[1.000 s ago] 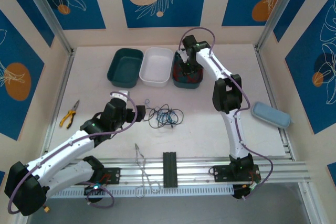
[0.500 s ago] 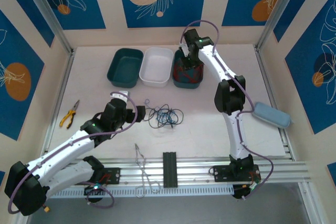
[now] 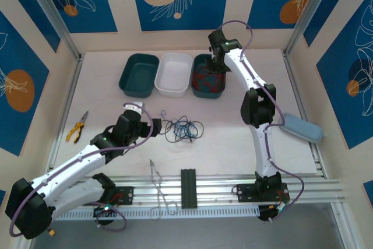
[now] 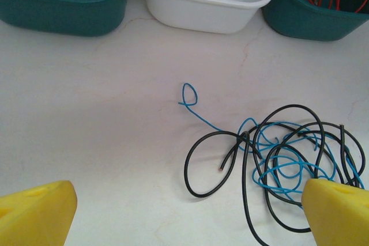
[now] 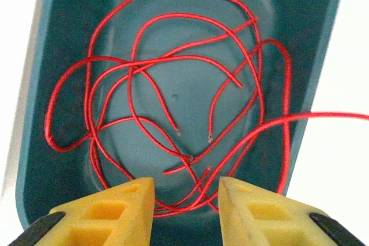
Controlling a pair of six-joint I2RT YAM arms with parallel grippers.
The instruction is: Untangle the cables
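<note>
pliers point(image 3: 76, 127): lying at the far left of the surface point(image 3: 233, 138), well apart from the work.
left gripper point(image 4: 184, 217): hanging low over the surface, jaws standing wide apart and gripping nothing, just short of the tangle.
black cable point(image 4: 246, 165): lying on the surface near its middle, looping through and around the blue one; one bare end is pointing free.
blue cable point(image 4: 277, 168): sitting caught inside the black loops; a small free curl is trailing out toward the trays.
left teal tray point(image 3: 139, 74), white tray point(image 3: 173, 73): holding no cable that I can see.
right teal tray point(image 5: 323, 56): holding the red cable point(image 5: 173, 56), one strand trailing out over the rim.
right gripper point(image 5: 185, 197): hovering just above that tray, jaws partly apart, clamping nothing.
progress: red is looking sorted; black and blue are waiting to be pulled apart and binned. By my reckoning, the smaller part is done.
</note>
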